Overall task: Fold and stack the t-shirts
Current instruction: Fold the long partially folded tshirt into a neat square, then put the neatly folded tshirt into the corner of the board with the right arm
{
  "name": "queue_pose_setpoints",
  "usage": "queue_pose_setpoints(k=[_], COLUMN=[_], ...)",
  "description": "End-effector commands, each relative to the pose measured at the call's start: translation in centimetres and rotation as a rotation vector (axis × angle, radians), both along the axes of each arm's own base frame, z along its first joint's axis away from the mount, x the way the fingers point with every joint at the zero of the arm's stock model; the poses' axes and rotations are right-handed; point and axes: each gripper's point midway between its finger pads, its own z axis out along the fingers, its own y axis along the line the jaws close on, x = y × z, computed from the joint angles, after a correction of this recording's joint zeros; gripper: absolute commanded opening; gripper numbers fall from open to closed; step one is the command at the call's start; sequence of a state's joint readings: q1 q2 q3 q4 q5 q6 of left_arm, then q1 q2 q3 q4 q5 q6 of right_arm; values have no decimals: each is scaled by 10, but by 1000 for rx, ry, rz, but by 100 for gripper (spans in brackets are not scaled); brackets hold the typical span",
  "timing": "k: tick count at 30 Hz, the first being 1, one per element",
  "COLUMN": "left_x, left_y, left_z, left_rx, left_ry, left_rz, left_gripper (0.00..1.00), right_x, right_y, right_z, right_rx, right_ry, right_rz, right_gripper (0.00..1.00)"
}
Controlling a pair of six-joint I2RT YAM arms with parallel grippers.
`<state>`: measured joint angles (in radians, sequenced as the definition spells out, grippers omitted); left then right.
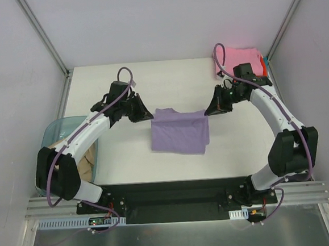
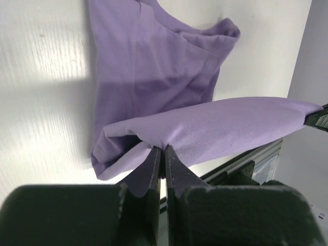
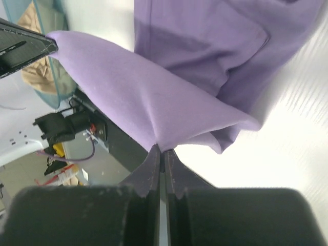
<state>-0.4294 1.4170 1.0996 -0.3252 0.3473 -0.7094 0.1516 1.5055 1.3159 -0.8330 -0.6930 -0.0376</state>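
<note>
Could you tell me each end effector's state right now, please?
Left end effector: shut on the lavender t-shirt.
Right end effector: shut on the same t-shirt.

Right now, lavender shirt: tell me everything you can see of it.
The lavender t-shirt is plain, soft, cotton-looking knit, mid-table. Its near edge is lifted and stretched between the left gripper and right gripper, each shut on a pinch of fabric; the rest drapes wrinkled onto the white table, touching nothing else.

Open table (image 1: pixel 127 157) flanks the lavender t-shirt (image 1: pixel 179 132); the bin (image 1: pixel 56 131) blocks left, pink t-shirt (image 1: pixel 242 60) far right.
</note>
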Motion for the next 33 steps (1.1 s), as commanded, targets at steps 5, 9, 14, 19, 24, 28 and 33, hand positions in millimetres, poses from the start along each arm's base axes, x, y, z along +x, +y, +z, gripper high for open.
queue_pose_setpoints(k=[5,9,14,19,24,28,33], left_x=[61,87,125,147,138,118,86], left_y=[-8,-3,-7,-25,-27,-31,-51], left_z=[14,-11,-23,-28,-12,-14,-13], left_rx=[-44,-31,-50,-113,-133,-119,-109], left_ry=[-80,-23,-5,16,-4,8,11], left_rz=[-18,9,2,-56,-72,-87,-140], left_gripper=[0,0,35,99,99,99,99], right_x=[72,96,128,164,154,124,86], right_y=[-6,-6,-17,-27,-18,0,20], right_z=[-6,-23,-57,-63,-46,-30,-44], right_rx=[-33,-36,-89,-148,-121,-48,-83], right_ry=[-63,-17,28,2,-71,-129,-115], right_rz=[-79,-113,-165,-181,-154,-102,-53], right_gripper=[1,1,17,97,97,97,97])
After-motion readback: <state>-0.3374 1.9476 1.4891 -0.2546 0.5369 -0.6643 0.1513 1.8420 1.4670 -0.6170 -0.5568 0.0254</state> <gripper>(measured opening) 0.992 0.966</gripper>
